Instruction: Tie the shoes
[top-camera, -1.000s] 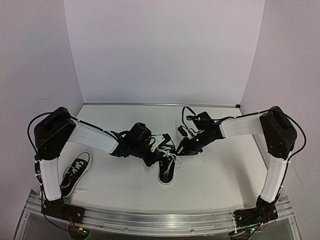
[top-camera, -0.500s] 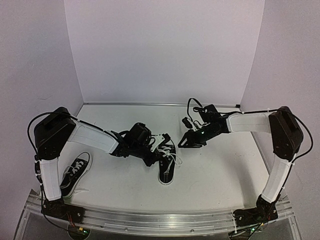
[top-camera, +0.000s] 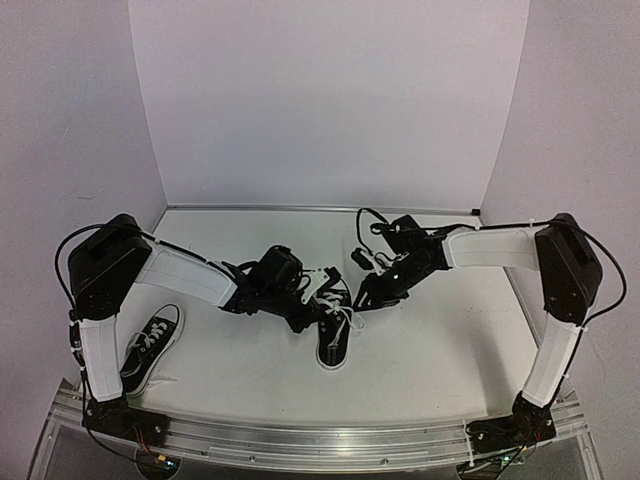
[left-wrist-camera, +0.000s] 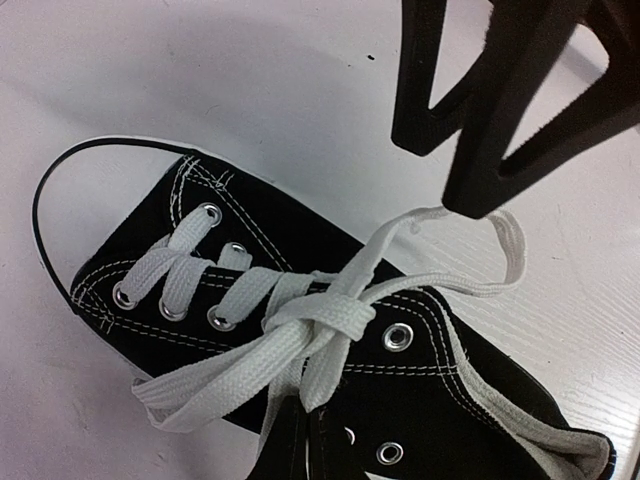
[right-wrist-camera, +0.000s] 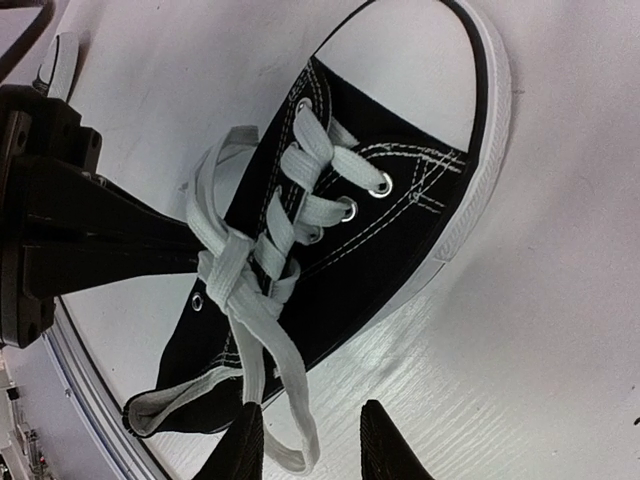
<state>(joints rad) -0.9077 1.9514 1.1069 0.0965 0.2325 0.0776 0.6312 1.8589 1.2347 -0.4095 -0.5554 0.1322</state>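
Half-tied on the bench (top-camera: 430, 350)

The left claw (right-wrist-camera: 195, 250) is pinched on the white lace (left-wrist-camera: 300, 335) at its crossing; the right claw (right-wrist-camera: 311, 420) gapes just beside the black shoe (right-wrist-camera: 390, 230). White-capped, it lies mid-bench between them, long axis front to back, toe toward the back wall (top-camera: 330, 100).

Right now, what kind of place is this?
Probably a lab robot cell: plain pale walls enclose a white table, left arm and right arm mounted on an aluminium rail, two black sneakers.
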